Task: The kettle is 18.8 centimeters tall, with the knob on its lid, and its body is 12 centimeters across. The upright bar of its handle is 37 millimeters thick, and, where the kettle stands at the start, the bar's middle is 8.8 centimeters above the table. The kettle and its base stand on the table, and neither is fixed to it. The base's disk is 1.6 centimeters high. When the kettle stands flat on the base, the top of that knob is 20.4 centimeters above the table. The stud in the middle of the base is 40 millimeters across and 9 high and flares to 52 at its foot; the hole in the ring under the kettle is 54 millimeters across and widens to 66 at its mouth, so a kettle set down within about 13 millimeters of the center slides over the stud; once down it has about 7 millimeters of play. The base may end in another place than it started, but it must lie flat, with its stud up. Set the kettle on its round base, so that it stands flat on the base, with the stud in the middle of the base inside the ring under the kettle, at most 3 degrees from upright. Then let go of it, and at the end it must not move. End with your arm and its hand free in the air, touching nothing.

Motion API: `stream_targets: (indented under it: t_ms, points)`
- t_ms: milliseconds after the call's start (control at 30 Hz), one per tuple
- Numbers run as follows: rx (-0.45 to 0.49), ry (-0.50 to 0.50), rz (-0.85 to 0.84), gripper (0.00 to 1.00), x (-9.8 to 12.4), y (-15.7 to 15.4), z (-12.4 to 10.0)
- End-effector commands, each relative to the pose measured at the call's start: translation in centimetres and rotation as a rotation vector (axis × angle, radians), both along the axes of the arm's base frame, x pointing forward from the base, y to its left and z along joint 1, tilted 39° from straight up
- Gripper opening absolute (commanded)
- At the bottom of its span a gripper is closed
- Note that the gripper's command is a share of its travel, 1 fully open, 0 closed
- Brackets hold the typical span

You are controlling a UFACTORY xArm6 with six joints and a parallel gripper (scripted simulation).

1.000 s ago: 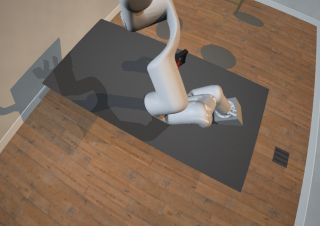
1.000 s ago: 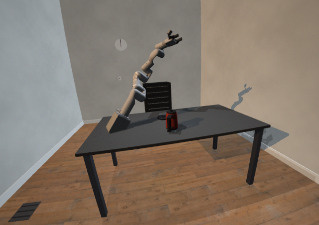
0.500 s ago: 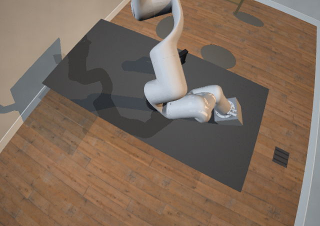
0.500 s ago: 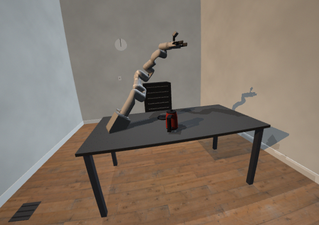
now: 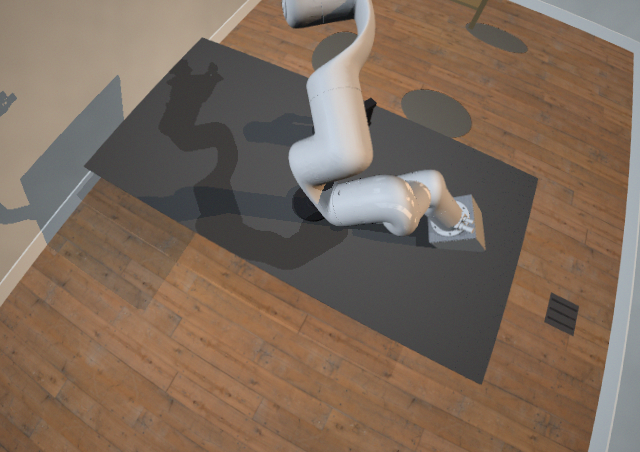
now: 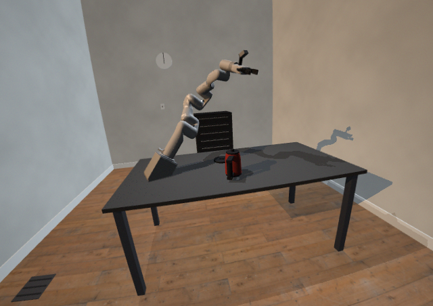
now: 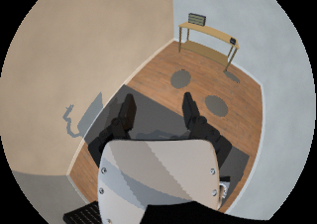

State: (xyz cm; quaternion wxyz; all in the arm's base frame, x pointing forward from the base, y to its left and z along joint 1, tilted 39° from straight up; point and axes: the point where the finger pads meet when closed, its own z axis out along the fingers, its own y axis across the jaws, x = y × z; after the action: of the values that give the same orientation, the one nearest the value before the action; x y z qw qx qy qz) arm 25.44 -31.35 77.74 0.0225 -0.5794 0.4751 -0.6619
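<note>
The red kettle [image 6: 233,162] stands upright on the dark table, its black handle [image 6: 229,166] facing the camera. The black round base [image 6: 220,160] lies flat on the table just behind it and to the left, apart from the kettle. In the overhead view the arm hides most of the kettle; only its black handle [image 5: 368,110] shows, and the base [image 5: 306,207] is half hidden behind an arm link. My gripper [image 6: 252,71] is open and empty, high above the table and pointing sideways. The wrist view shows both fingers spread, with nothing between them.
The arm's mount [image 6: 159,166] sits on the left part of the table. A black slatted rack stands behind the table. A wooden desk [image 7: 208,36] stands against the opposite wall. A floor vent [image 5: 561,313] lies beside the table.
</note>
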Motion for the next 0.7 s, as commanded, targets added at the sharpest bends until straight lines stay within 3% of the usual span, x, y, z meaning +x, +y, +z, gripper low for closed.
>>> stream_targets:
  t_ms: [0,267,333,400,667]
  points:
    - [0.115,0.037,0.026,0.81,1.7,-1.3,-3.8]
    - [0.323,0.102,0.062,0.81,4.2,-2.7,-10.8]
    - [0.323,0.102,0.062,0.81,4.2,-2.7,-10.8]
    - [0.423,0.133,0.076,0.81,5.1,-3.1,-14.2]
    - [0.631,0.198,0.099,0.81,6.6,-3.0,-21.0]
